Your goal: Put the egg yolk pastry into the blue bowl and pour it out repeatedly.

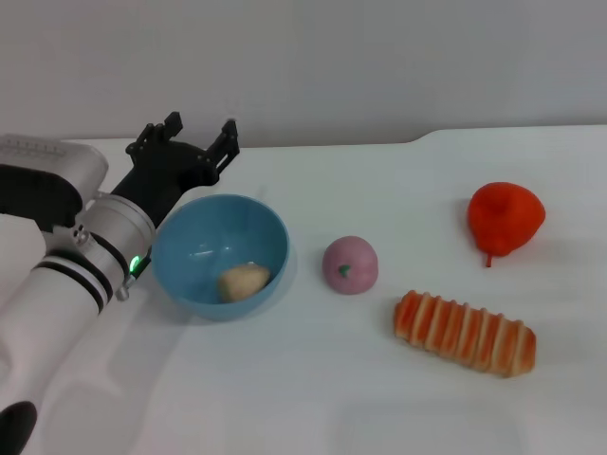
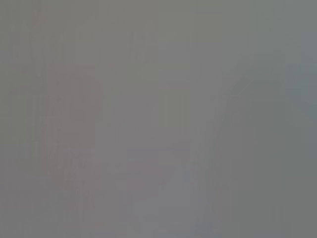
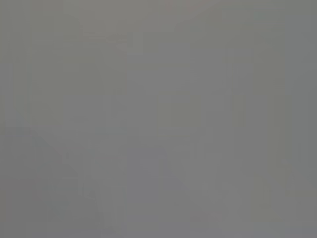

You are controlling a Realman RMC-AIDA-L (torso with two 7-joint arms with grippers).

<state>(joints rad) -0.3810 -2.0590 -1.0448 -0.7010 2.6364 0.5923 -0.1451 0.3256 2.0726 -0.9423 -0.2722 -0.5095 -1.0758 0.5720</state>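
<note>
The blue bowl (image 1: 220,254) stands upright on the white table, left of centre in the head view. Inside it, low against the near wall, lies the egg yolk pastry (image 1: 244,281), a pale tan ball. My left gripper (image 1: 200,131) hovers just behind the bowl's far left rim, fingers spread open and holding nothing. The right gripper is out of view. Both wrist views show only flat grey.
To the right of the bowl sits a pink-mauve ball (image 1: 350,264) with a green speck. An orange-striped bread (image 1: 465,333) lies at the front right, and a red fruit-shaped object (image 1: 505,218) sits farther back right. The table's far edge meets a pale wall.
</note>
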